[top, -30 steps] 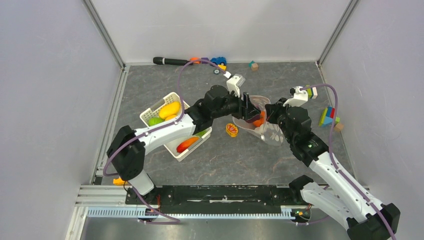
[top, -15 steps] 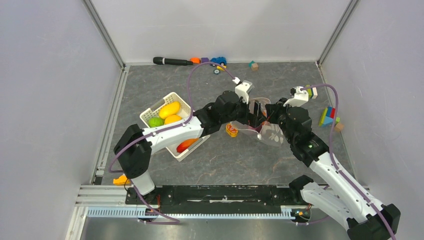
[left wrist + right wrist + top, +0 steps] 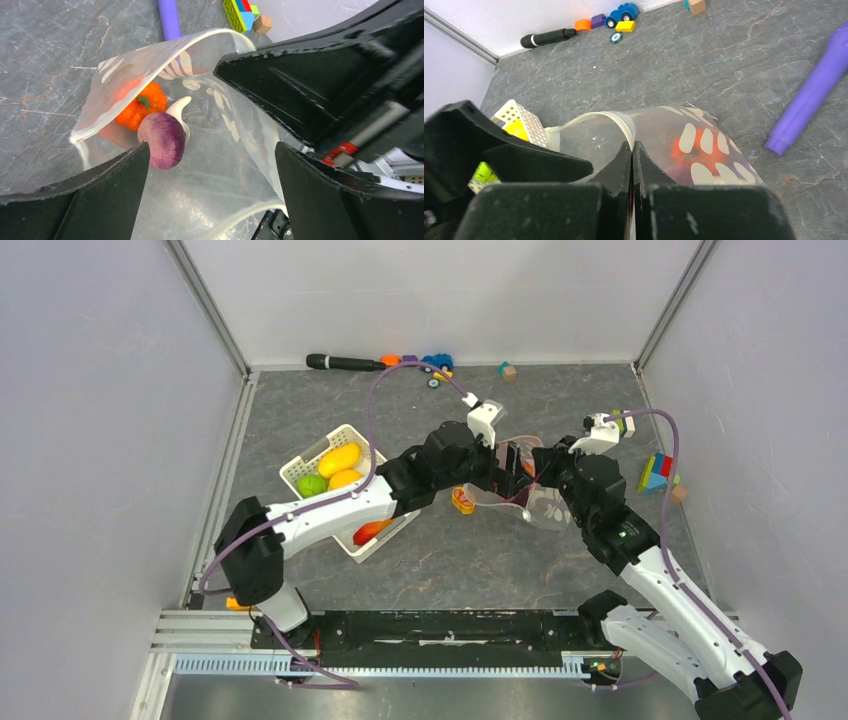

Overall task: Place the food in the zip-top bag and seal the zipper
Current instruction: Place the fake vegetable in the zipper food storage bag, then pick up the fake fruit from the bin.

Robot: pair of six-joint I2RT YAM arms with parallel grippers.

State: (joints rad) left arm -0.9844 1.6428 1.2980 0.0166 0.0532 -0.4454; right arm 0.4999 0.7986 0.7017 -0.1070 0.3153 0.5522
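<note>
The clear zip-top bag (image 3: pixel 545 502) lies at mid-table with its mouth held up. My right gripper (image 3: pixel 632 145) is shut on the bag's rim, pinching the zipper strip (image 3: pixel 594 118). My left gripper (image 3: pixel 210 150) is open, its fingers spread inside the mouth. A purple onion (image 3: pixel 161 140), an orange pumpkin (image 3: pixel 142 107) and white garlic (image 3: pixel 179 107) lie in the bag. The white basket (image 3: pixel 300 468) to the left holds a yellow mango (image 3: pixel 338 458), an orange (image 3: pixel 345 479), a green pepper (image 3: pixel 312 484) and a red chili (image 3: pixel 372 530).
A small yellow-and-red toy (image 3: pixel 463 500) lies between basket and bag. A purple brush handle (image 3: pixel 809 100) is just right of the bag. Coloured blocks (image 3: pixel 657 472) sit at the right wall. A black stick (image 3: pixel 340 362) and toy pieces (image 3: pixel 430 362) line the back wall.
My left gripper stayed at the bag's mouth and its jaws spread wide. The purple onion now lies loose in the bag. The right gripper kept its hold on the rim.
</note>
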